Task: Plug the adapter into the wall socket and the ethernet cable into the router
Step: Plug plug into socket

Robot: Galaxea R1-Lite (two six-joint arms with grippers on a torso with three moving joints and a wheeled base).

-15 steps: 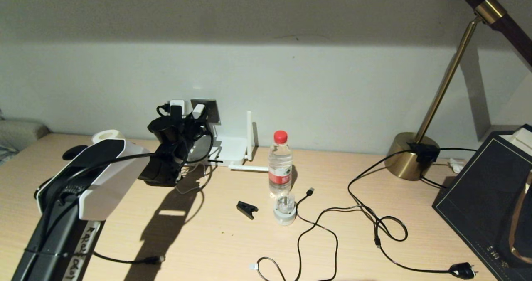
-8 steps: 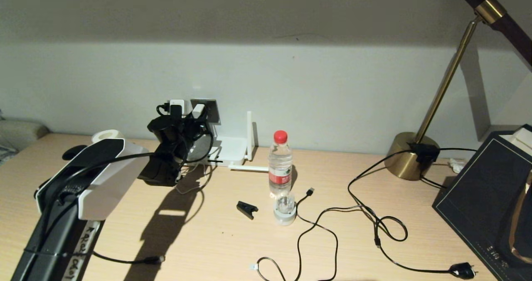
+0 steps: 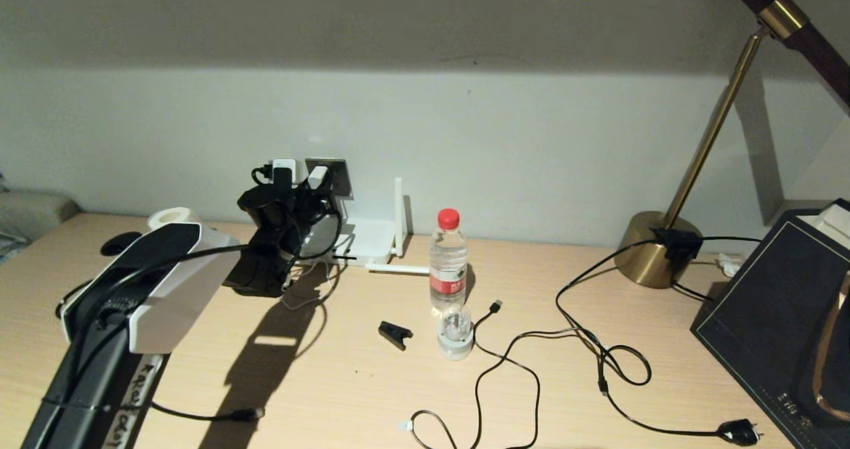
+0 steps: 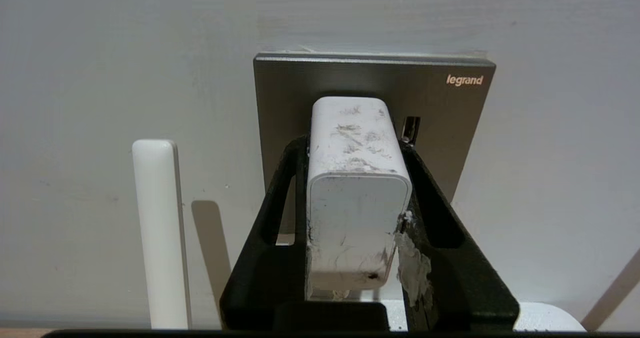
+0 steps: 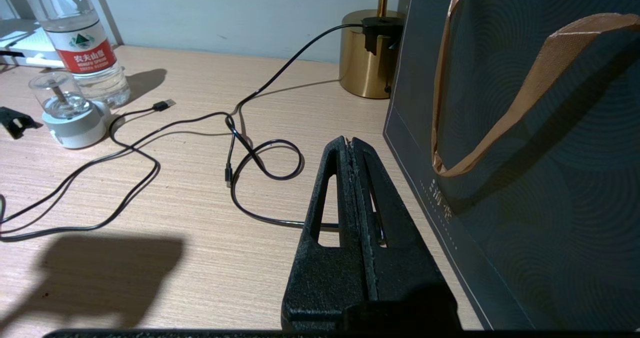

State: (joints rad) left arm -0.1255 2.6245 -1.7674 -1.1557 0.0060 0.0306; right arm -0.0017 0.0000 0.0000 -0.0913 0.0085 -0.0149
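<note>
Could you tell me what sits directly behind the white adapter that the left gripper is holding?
The grey wall socket sits behind the adapter, held in the left gripper. One slot shows beside it; the adapter covers its prongs and the other holes.

This looks like a room in a home or a hotel, with a light wooden counter (image 3: 345, 382) that stands against a plain pale wall (image 3: 531, 143). A brass desk lamp with a round base (image 3: 657, 250), a dark paper gift bag with a tan ribbon handle (image 5: 525, 153) and a clear plastic water bottle with a red cap (image 3: 447, 263) stand on it. At the far left edge a grey cushion-like thing (image 3: 30, 211) shows, but what it is I cannot tell.
</note>
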